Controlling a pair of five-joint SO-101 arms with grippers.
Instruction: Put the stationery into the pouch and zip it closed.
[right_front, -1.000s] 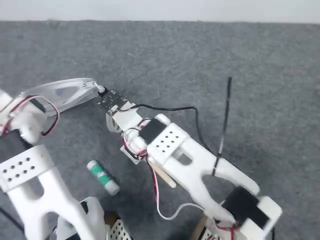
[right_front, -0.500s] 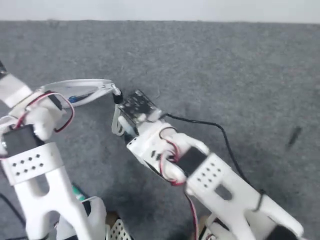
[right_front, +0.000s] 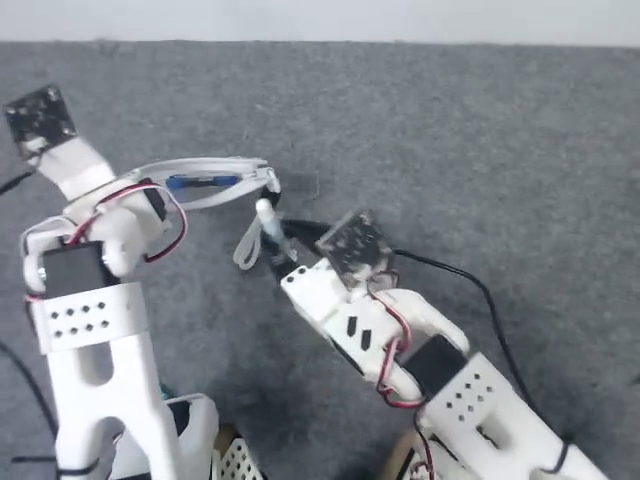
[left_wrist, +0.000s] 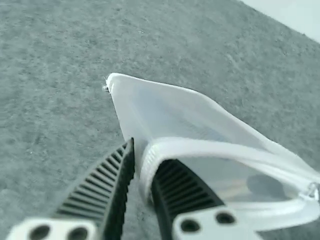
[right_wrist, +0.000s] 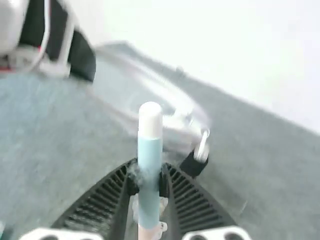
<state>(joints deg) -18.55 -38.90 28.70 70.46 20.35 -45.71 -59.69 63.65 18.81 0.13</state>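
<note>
A translucent white pouch (right_front: 215, 185) hangs above the grey mat with a blue item (right_front: 200, 182) inside it. My left gripper (left_wrist: 141, 170) is shut on the rim of the pouch (left_wrist: 200, 125); in the high view this gripper (right_front: 150, 205) is at the pouch's left end. My right gripper (right_wrist: 147, 182) is shut on a light-blue stick with a white cap (right_wrist: 150, 150), cap pointing at the pouch (right_wrist: 145, 92). From above, the stick (right_front: 268, 222) in the right gripper (right_front: 272, 248) stands just below the pouch's right end, by its zipper pull (right_wrist: 202, 145).
Grey mat (right_front: 480, 150) stretches open to the right and back, ending at a pale wall. A white strap loop (right_front: 245, 250) dangles from the pouch beside the stick. Both arm bases crowd the near edge, with a black cable (right_front: 470, 285) trailing over the right arm.
The right arm has risen, bringing the stick up to the pouch's right end. The left arm has shifted the pouch to the right; a green-labelled stick on the mat is now hidden.
</note>
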